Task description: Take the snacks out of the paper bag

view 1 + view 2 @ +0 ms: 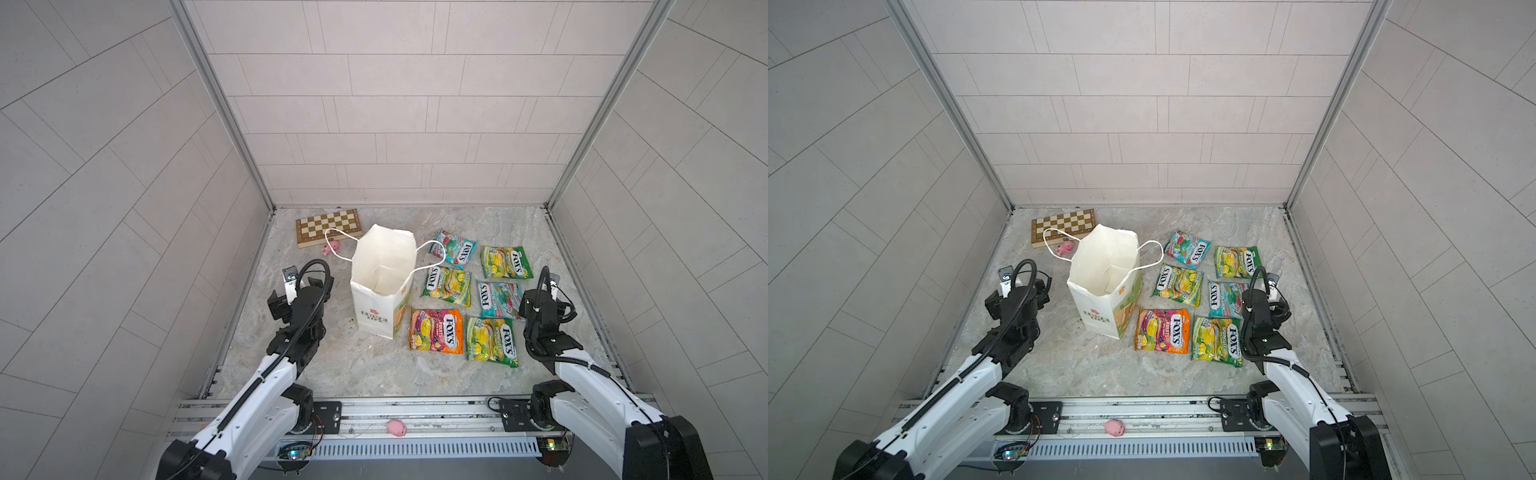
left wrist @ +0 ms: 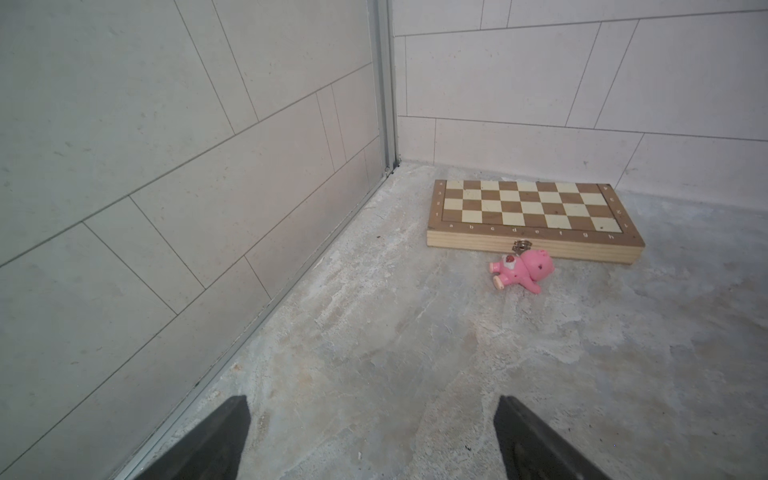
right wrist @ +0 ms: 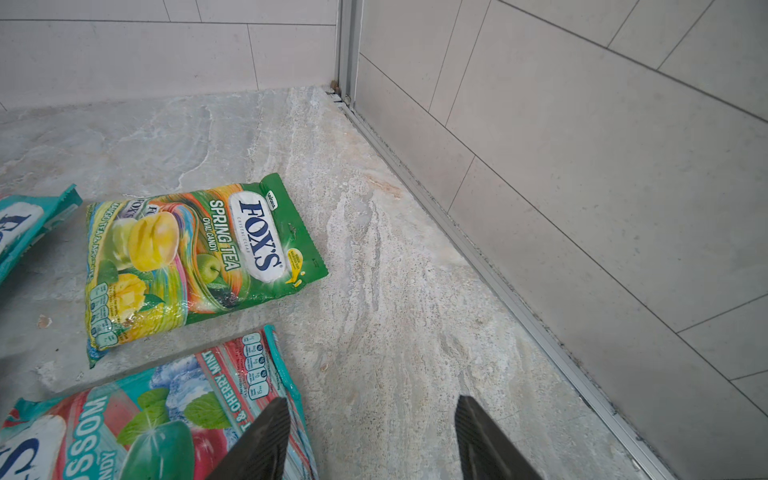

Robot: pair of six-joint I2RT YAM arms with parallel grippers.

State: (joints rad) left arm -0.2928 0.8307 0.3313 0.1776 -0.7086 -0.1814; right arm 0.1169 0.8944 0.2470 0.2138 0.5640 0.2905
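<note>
The white paper bag (image 1: 376, 309) (image 1: 1100, 311) stands upright and open at the middle of the floor; inside it I see only white paper. Several FOX'S snacks lie flat to its right: an orange packet (image 1: 436, 331), yellow-green packets (image 1: 492, 340) (image 1: 446, 284) (image 3: 195, 257) and teal-and-red packets (image 1: 453, 248) (image 3: 158, 419). My left gripper (image 2: 372, 405) is open over bare floor left of the bag, facing the far left corner. My right gripper (image 3: 371, 403) is open and empty at the right of the packets. One of its fingers (image 3: 266, 436) hangs over the edge of a teal-and-red packet.
A brown-and-cream chessboard (image 1: 328, 227) (image 2: 528, 212) lies at the back left with a small pink toy pig (image 1: 332, 248) (image 2: 525, 270) in front of it. Another pink pig (image 1: 397, 428) sits on the front rail. Tiled walls stand close beside both grippers.
</note>
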